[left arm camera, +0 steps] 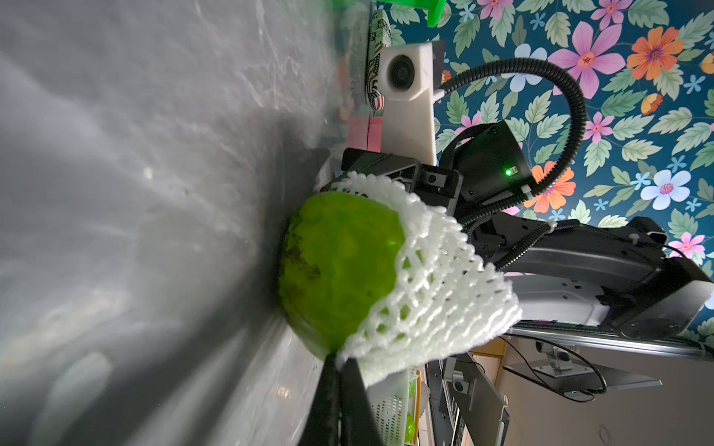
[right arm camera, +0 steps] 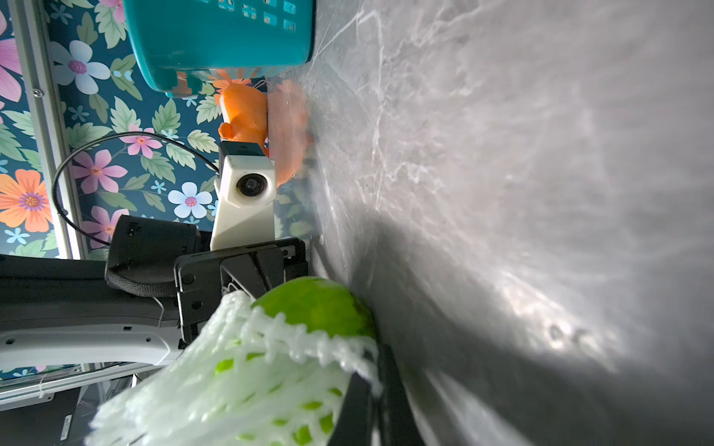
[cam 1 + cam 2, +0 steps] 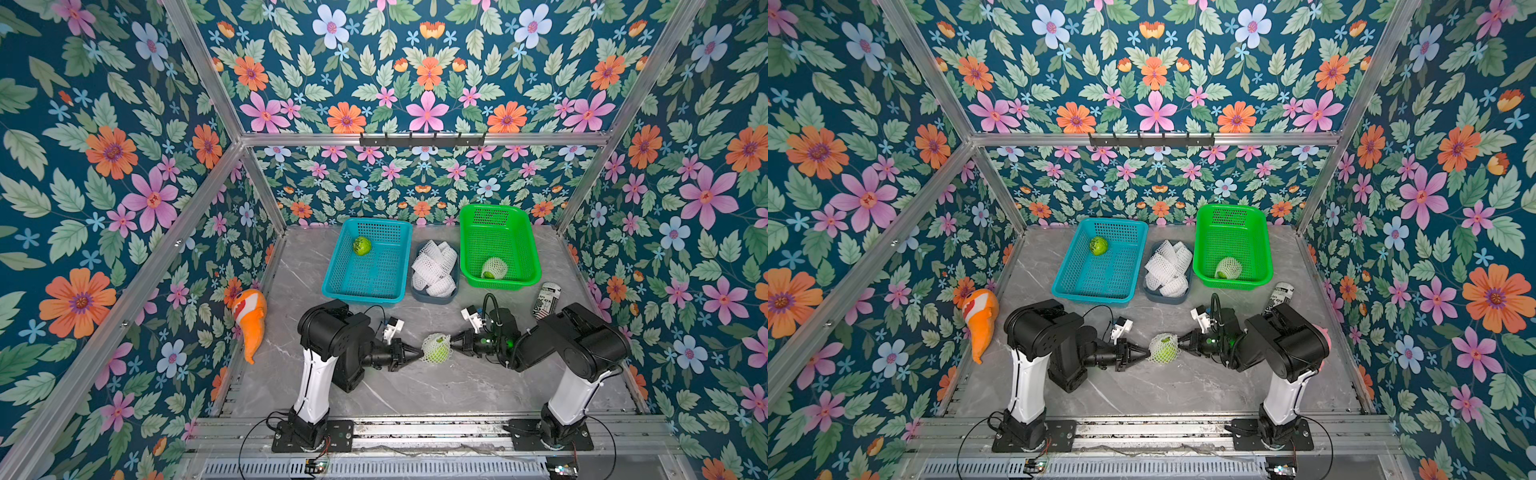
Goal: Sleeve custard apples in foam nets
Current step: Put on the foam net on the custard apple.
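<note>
A: Where's your left gripper (image 3: pixel 417 353)?
B: At nine o'clock of the apple (image 3: pixel 439 352), fingers pressed together on the rim of the net (image 1: pixel 436 289).
A: And the apple?
B: On the table (image 3: pixel 415 390), between your two grippers, partly sleeved, bare where it meets the table.
A: Your right gripper (image 3: pixel 454 343)?
B: At three o'clock, fingers pinching the opposite rim.

Hiding part of the printed can (image 3: pixel 547 299) behind the right arm (image 3: pixel 582 336); cropping the foam net (image 2: pixel 232 390) at the view's edge; blurring the near bench (image 1: pixel 96 270).
</note>
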Tool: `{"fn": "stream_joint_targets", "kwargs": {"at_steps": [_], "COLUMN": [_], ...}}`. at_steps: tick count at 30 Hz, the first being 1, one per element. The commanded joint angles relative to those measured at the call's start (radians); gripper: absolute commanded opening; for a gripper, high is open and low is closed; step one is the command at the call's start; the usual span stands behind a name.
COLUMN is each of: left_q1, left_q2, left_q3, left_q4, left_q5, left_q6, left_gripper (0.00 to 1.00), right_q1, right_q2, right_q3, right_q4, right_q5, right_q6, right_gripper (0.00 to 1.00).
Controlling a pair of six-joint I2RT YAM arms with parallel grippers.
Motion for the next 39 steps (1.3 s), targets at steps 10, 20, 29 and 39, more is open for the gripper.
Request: {"fn": "stream_joint_targets", "kwargs": {"at_steps": [10, 20, 29, 39], "left_q1": [-0.006, -0.021, -0.027, -0.029], "left_q2": [-0.072, -0.131, -0.182, -0.198], "left_q3": [-0.005, 0.011, 0.011, 0.023], "left_q4": [-0.122, -0.332, -0.407, -0.448], "left_q5": [-0.025, -0.056, -0.078, -0.085], "left_q6": [0.123, 0.241, 0.281, 0.293], "left_gripper": [0.00, 0.00, 0.00, 0.00], "right_q1": [0.038, 0.058, 0.058, 0.051], "right_q2": [-0.068, -0.174, -0.191, -0.243], "right_q3": [-0.003, 0.021, 0.027, 0.064], "right_q4": [-0.165, -0.270, -0.276, -0.402], "right_q5": [0.088, 0.131, 0.129, 0.160], "right_q6": [-0.115, -0.141, -0.128, -0.152], "right_gripper": [0.08, 0.20, 0.25, 0.26]}}
